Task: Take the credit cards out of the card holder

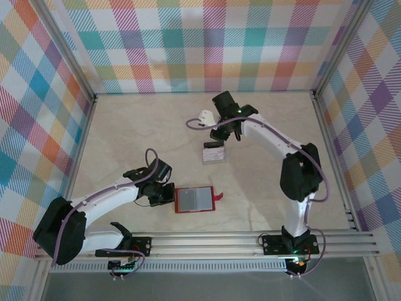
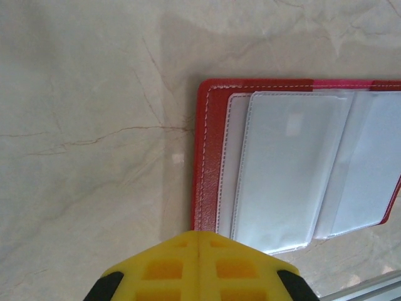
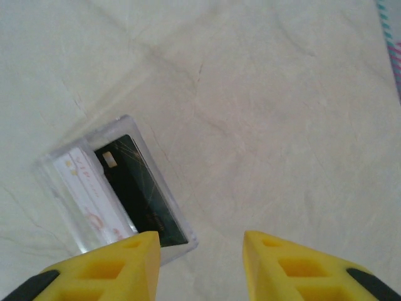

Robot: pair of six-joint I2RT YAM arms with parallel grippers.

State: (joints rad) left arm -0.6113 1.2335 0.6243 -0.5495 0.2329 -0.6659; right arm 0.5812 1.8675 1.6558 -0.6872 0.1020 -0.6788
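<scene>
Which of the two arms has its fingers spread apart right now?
The right arm's fingers, near the credit cards, stand apart; the left arm's fingers, by the red card holder, are pressed together.

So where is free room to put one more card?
Free: the far left of the table, between the left wall and the credit cards; also between the card holder and the right arm. Crowded: around the cards at the right gripper, and the holder's edge at the left gripper.

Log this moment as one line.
left claw: shut, at edge of open card holder | right claw: open, near credit cards on table
</scene>
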